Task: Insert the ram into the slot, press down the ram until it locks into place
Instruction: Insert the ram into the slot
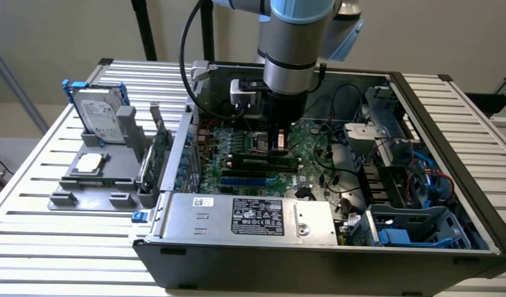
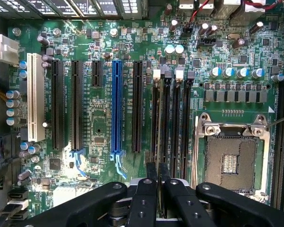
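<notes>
Gripping the ram (image 2: 159, 132) near one end, my tool (image 2: 157, 174) is clamped on its thin edge. In the wrist view the ram stands on edge along the slot (image 2: 155, 109), the leftmost of the memory slots beside the CPU socket on the motherboard (image 2: 99, 118). I cannot tell whether it is seated. In the exterior view my tool (image 1: 279, 143) reaches down into the open computer case (image 1: 319, 253) on the tabletop (image 1: 38, 235).

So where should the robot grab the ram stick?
By its two flat faces at the top edge, coming straight down from above. The ram stands thin on its edge along the black slots, so probably only the faces give a hold. The pincer pinches it that way now.
</notes>
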`<action>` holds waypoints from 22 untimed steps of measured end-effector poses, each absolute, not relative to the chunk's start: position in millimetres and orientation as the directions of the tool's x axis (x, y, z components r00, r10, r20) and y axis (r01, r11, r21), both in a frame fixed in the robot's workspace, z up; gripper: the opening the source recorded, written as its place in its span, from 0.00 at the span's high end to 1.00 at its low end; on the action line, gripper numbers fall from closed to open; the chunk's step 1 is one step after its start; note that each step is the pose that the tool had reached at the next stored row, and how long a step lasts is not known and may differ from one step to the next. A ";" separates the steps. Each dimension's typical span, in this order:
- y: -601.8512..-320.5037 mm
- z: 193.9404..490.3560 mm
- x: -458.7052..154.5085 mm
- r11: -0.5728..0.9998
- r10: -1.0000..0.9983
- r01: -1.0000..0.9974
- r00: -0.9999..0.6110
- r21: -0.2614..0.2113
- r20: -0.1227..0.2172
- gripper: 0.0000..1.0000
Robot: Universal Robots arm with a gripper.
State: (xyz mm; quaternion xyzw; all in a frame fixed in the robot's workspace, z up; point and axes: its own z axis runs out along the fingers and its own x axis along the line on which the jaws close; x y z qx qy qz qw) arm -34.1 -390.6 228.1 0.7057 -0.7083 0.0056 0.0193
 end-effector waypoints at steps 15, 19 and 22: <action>-390.7 229.8 -33.7 -0.004 -0.999 -1.000 0.004 0.019 0.039 0.87; -390.6 229.8 -33.7 -0.006 -0.999 -1.000 0.007 0.019 0.040 0.87; -390.6 229.8 -33.6 -0.008 -0.999 -1.000 0.009 0.019 0.041 0.87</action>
